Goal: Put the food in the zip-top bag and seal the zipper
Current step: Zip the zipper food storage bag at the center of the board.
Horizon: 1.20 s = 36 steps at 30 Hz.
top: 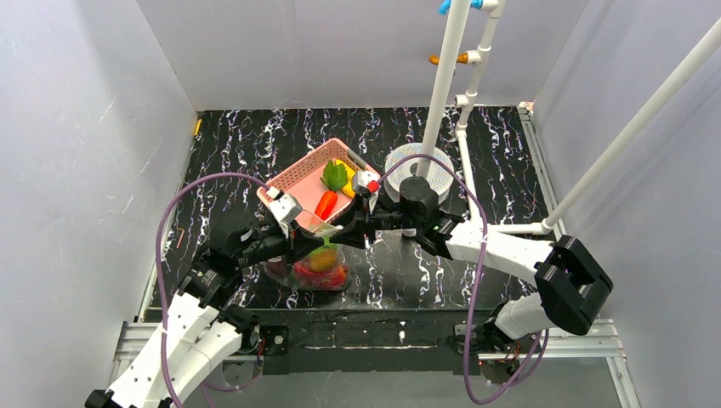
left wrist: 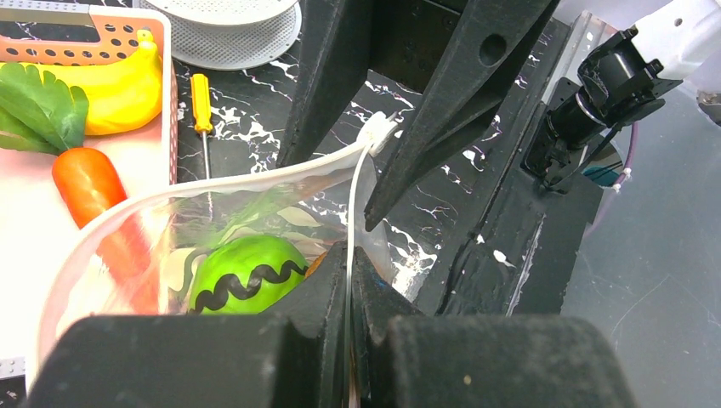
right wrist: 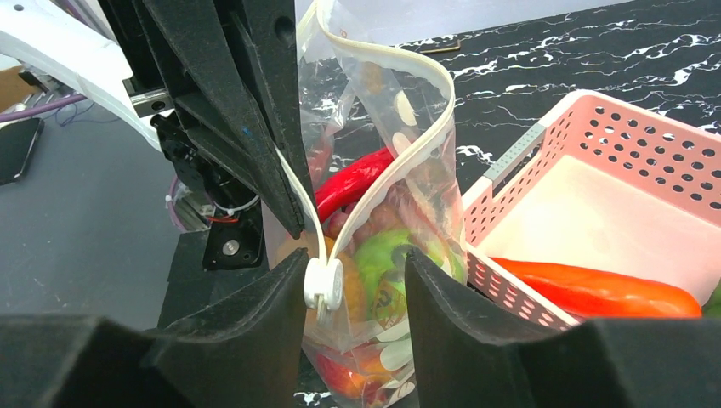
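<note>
Around: pink lattice basket (top: 299, 174) just behind bag (top: 319, 270), holding carrot (left wrist: 85, 178) and banana (left wrist: 119, 89); screwdriver (left wrist: 201, 102) beside it on marbled table (top: 510, 170).
Bag: clear, dotted, floppy; upright between both grippers, mouth gaping; chili (right wrist: 353, 183) and green fruit (left wrist: 246, 272) inside.
Left gripper (left wrist: 350, 255): pressed together on zipper (right wrist: 425, 110) strip.
Right gripper (right wrist: 355, 263): jaws spread, straddling white slider (right wrist: 323, 285).

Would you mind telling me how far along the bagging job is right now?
Done: a chili and other toy food sit inside the bag. In hand: the left gripper pinches the bag's edge, and the right gripper straddles the white slider, jaws open; the zipper gapes. Left: the carrot, banana and leaf lie in the basket, then sealing.
</note>
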Tool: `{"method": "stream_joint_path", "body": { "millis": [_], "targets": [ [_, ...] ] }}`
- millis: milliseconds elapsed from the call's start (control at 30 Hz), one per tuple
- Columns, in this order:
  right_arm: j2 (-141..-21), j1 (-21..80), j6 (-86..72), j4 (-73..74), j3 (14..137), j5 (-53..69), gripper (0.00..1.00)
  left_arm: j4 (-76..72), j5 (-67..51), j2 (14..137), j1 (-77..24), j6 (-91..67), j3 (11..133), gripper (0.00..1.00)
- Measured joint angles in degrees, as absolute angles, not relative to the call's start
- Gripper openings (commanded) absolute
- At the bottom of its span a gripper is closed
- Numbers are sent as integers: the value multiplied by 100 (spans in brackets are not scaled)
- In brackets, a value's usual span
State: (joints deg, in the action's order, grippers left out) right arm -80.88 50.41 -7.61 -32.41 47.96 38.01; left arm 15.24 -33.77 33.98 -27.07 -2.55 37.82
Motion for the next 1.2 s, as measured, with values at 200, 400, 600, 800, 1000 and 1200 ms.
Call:
{"method": "stream_joint_path", "body": {
  "millis": [200,400,600,800,1000,1200],
  "targets": [
    [-8088,5041,-760,-3278,4782,3769,55,1549,-3365,3398,-2707,-252,3789,0],
    [-8081,5041,-760,-3299,4636,3765,59,1549,-3363,3398,-2707,-234,3789,0],
    [-8029,5041,-766,-3291,4519,3771,55,1551,-3363,3398,-2707,-215,3789,0],
    [-8023,5041,-801,-3310,4517,3767,11,1557,-3363,3400,-2707,-215,3793,0],
    [-8025,5036,-840,-3293,4521,3783,1,1789,-3338,3459,-2707,-258,3967,32],
    [-8023,4979,-909,-3262,4523,3801,1,1922,-3277,3805,-2723,-147,4682,56]
  ]
}}
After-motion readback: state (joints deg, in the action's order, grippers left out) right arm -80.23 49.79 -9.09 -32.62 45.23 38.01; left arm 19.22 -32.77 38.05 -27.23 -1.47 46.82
